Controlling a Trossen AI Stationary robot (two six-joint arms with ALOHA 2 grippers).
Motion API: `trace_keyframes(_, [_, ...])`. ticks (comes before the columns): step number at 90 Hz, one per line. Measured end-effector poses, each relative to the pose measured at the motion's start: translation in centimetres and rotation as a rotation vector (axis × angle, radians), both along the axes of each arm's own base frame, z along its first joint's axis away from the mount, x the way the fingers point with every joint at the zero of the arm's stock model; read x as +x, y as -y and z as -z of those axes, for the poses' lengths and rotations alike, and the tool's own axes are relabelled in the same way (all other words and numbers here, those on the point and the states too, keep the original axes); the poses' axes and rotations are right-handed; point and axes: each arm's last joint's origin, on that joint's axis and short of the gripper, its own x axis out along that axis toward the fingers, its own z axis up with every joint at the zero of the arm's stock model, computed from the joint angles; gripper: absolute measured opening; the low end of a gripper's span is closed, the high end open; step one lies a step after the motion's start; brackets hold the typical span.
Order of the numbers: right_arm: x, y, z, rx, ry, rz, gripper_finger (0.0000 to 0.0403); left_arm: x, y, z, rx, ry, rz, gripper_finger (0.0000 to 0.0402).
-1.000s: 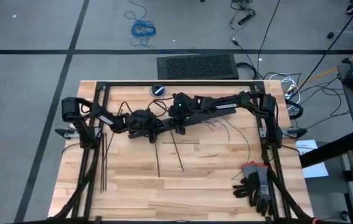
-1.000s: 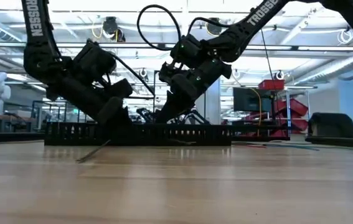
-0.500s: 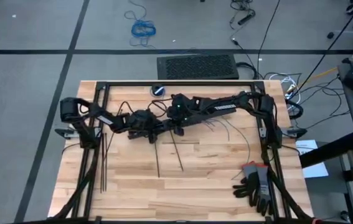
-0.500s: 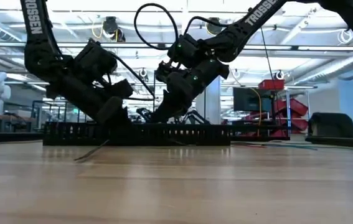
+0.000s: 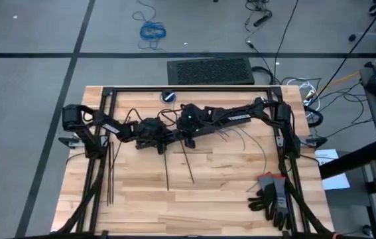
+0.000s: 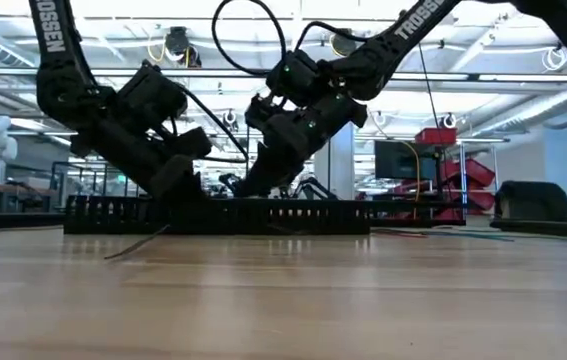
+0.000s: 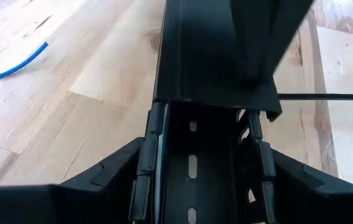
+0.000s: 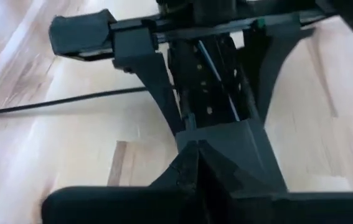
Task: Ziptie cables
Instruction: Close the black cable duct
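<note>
Wooden desk [image 5: 227, 192]: both tools meet over the slotted bar [image 6: 263, 214] mid-desk; left tool [image 5: 168, 138] straddles it wide, right tool's [image 5: 186, 136] grip unclear.

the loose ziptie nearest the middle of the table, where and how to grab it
Probably grip the ziptie at its free lower end, coming straight down with the fingers across its width. It sticks out nearly straight from the slotted bar with its free end raised off the table, and that end is clear of both grippers and the slotted bar.
</note>
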Motion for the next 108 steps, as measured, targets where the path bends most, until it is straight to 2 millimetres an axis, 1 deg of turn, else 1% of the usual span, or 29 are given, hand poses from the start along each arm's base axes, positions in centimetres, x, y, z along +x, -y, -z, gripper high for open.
trace_keyframes(10, [0.4,0.3,0.3,0.000,0.042,-0.002,0.0000,0.3,-0.1,-0.2,0.004,0.010,-0.002,0.0256])
trace_keyframes(25, [0.7,0.5,0.9,0.015,0.052,0.010,0.0000,0.6,0.0,-0.4,0.008,0.012,-0.001,0.0256])
trace_keyframes(42, [0.7,0.5,0.0,-0.002,0.080,0.020,0.0000,0.7,0.0,-0.4,0.010,0.017,-0.001,0.0256])
trace_keyframes(49, [0.8,0.5,-1.0,-0.008,0.099,0.020,0.0000,0.8,0.0,-0.5,0.012,0.026,-0.001,0.0256])
trace_keyframes(65, [0.6,0.4,-5.1,-0.041,0.173,0.006,0.0000,0.8,0.0,-0.5,0.011,0.025,0.001,0.0256])
trace_keyframes(74, [-0.2,0.6,-6.3,-0.053,0.154,0.011,0.0000,0.8,0.0,-0.5,0.011,0.024,0.002,0.0256])
trace_keyframes(83, [-0.9,1.4,-5.9,-0.038,0.078,0.034,0.0000,0.8,0.0,-0.5,0.019,0.023,0.010,0.0256])
trace_keyframes(94, [-1.1,1.9,-3.7,-0.027,-0.034,0.062,0.0000,0.8,0.0,-0.5,0.022,0.022,0.014,0.0256])
trace_keyframes(108, [-0.3,1.8,-1.9,-0.017,-0.036,0.053,0.0000,0.8,0.0,-0.5,0.023,0.024,0.017,0.0256])
